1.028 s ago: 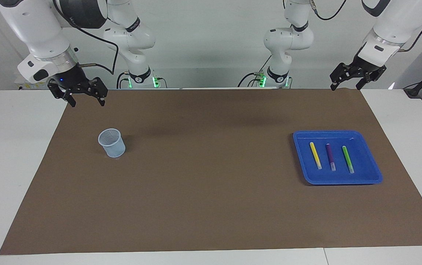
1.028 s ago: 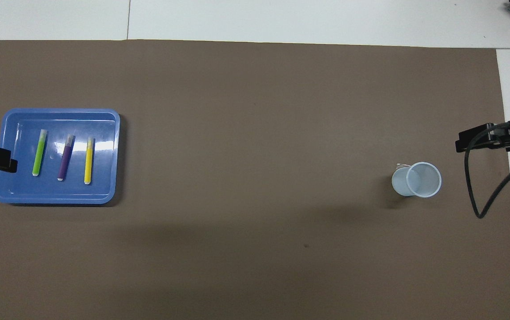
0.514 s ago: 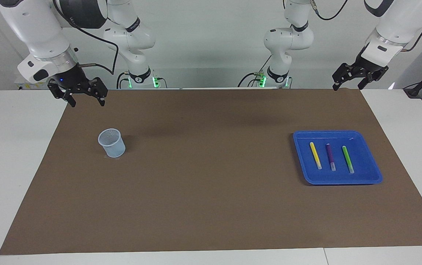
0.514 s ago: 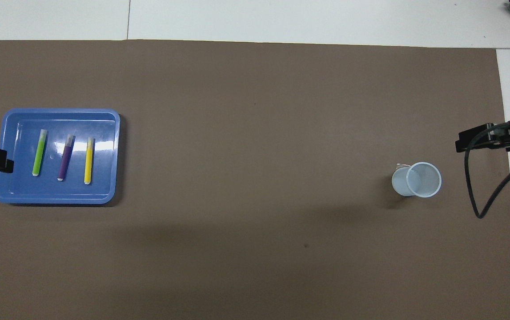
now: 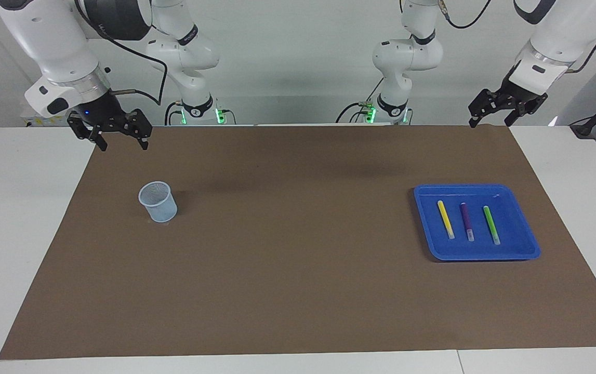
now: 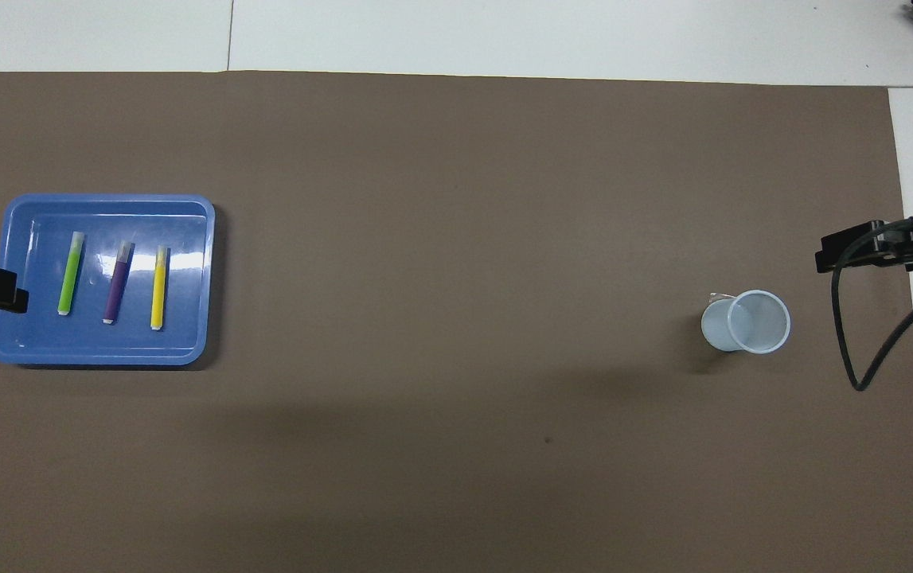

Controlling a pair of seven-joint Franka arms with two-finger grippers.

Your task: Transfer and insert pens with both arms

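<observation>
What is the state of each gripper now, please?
Left gripper: open, holding nothing, up over the mat's edge.
Right gripper: open, holding nothing, up over the mat's edge.

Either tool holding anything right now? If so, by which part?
Nothing held. Left tool and right tool hang open and empty; all three pens lie in the blue tray.

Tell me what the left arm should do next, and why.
Probably lower the left gripper toward the blue tray. Its jaws are open and empty, up over the mat's edge, and the yellow pen, purple pen and green pen lie there untouched.
</observation>
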